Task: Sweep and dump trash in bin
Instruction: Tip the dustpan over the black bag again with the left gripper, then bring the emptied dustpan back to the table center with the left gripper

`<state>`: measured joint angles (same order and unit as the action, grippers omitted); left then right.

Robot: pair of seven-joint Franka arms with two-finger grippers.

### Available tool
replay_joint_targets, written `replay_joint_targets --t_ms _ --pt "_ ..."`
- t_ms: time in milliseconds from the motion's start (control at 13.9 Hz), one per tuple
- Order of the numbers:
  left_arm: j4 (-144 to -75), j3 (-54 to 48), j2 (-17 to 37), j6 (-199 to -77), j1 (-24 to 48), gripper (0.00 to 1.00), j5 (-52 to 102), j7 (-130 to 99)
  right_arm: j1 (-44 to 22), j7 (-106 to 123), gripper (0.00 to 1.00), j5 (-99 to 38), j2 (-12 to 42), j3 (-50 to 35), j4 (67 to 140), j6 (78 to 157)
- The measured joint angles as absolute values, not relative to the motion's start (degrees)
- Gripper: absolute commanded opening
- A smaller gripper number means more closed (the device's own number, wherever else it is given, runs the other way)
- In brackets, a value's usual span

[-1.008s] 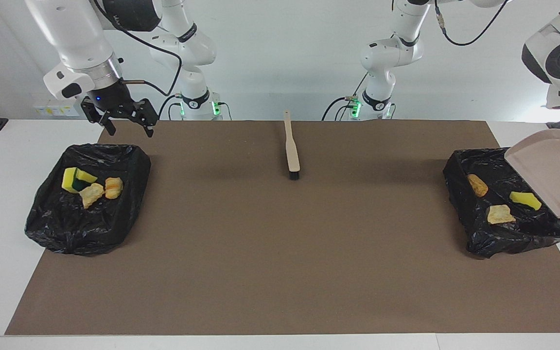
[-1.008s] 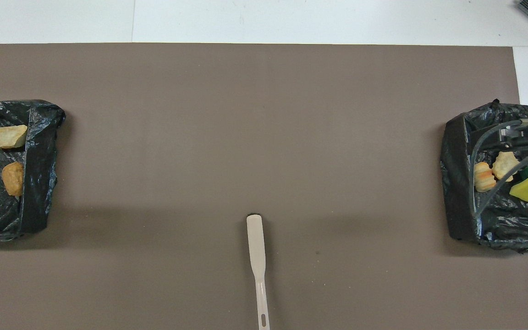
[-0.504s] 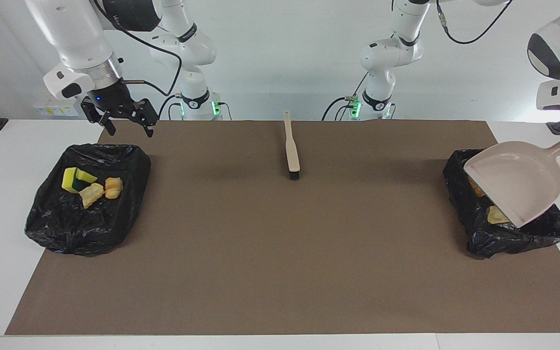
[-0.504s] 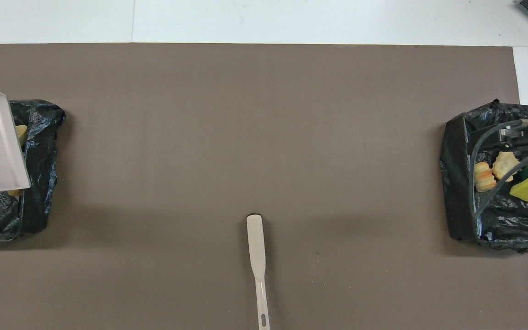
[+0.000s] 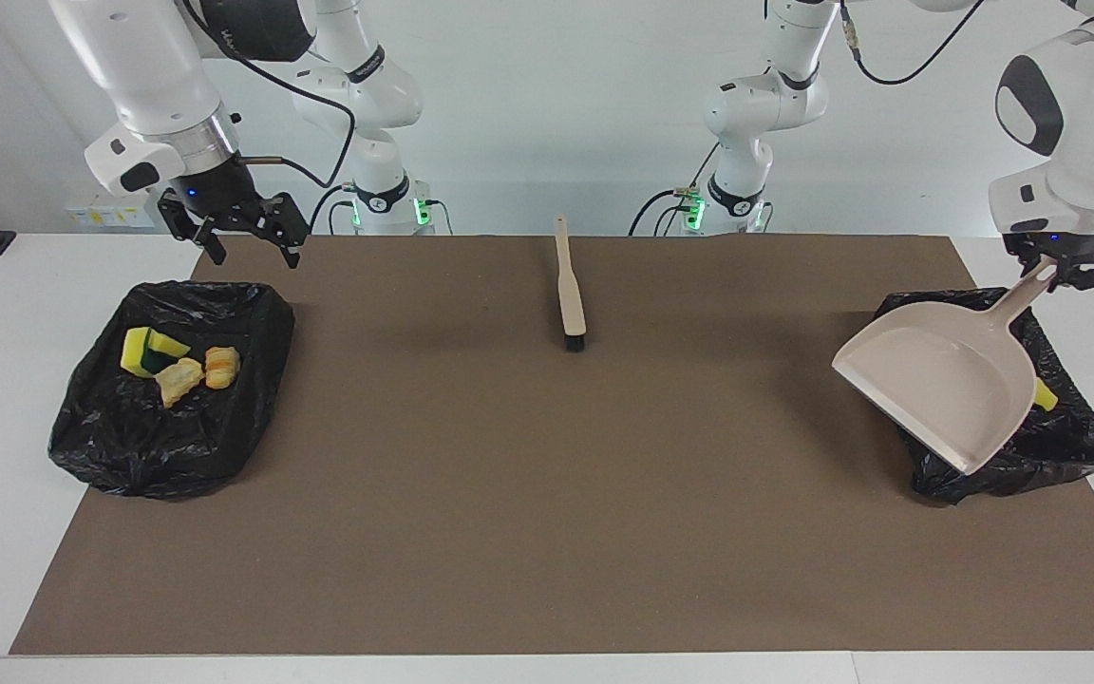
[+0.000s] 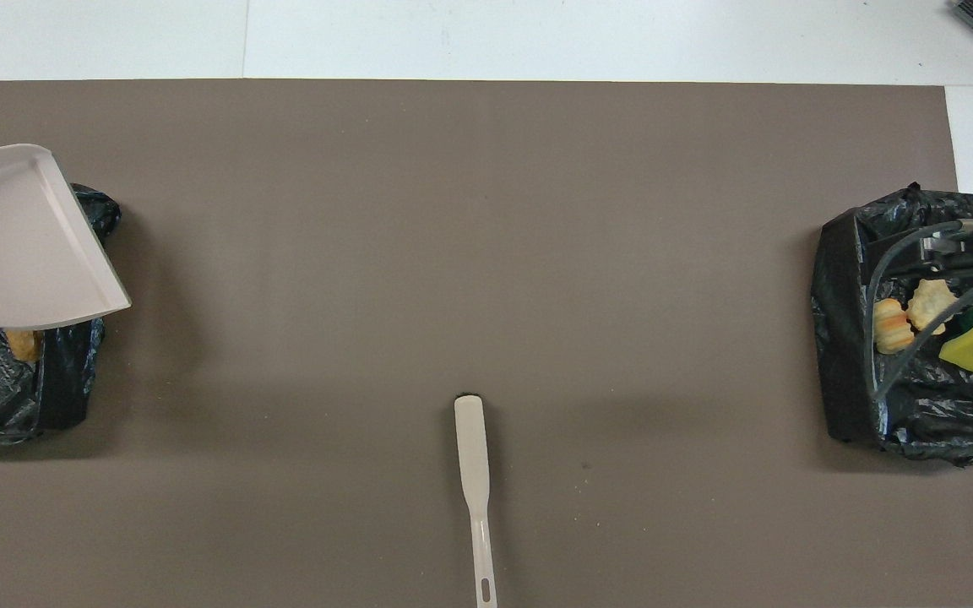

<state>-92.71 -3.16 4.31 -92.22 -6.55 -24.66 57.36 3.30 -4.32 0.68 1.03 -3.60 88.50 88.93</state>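
My left gripper (image 5: 1065,270) is shut on the handle of the beige dustpan (image 5: 941,380), held tilted in the air over the black-bagged bin (image 5: 1069,446) at the left arm's end. The pan's mouth reaches out over the mat; it looks empty, also in the overhead view (image 6: 22,241). It hides most of that bin; a yellow sponge piece (image 5: 1044,394) and an orange-brown lump (image 6: 24,344) peek out. The bin (image 5: 129,446) at the right arm's end holds a yellow-green sponge (image 5: 150,351), a tan chunk (image 5: 179,380) and an orange lump (image 5: 222,367). My right gripper (image 5: 248,242) is open and empty over that bin's mat-side part.
The beige brush (image 5: 569,290) with black bristles lies on the brown mat (image 5: 547,494) midway between the bins, near the robots' edge, handle toward the robots; it also shows in the overhead view (image 6: 473,473). White table surrounds the mat.
My left arm has swung the dustpan from the outer side of its bin toward the table's middle and lowered it. The right arm, brush and trash have not moved.
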Motion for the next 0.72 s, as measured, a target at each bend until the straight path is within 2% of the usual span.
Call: replay_joint_targets --t_ms 432,720 --pt "-96.21 -3.75 3.79 -92.33 8.84 0.00 -15.78 27.25 3.30 -4.32 1.00 0.68 1.03 -3.60 88.50 88.93" --pt "-96.49 -3.50 5.52 -98.53 10.17 0.00 -5.66 18.68 3.30 -4.32 1.00 0.68 1.03 -3.60 88.50 88.93"
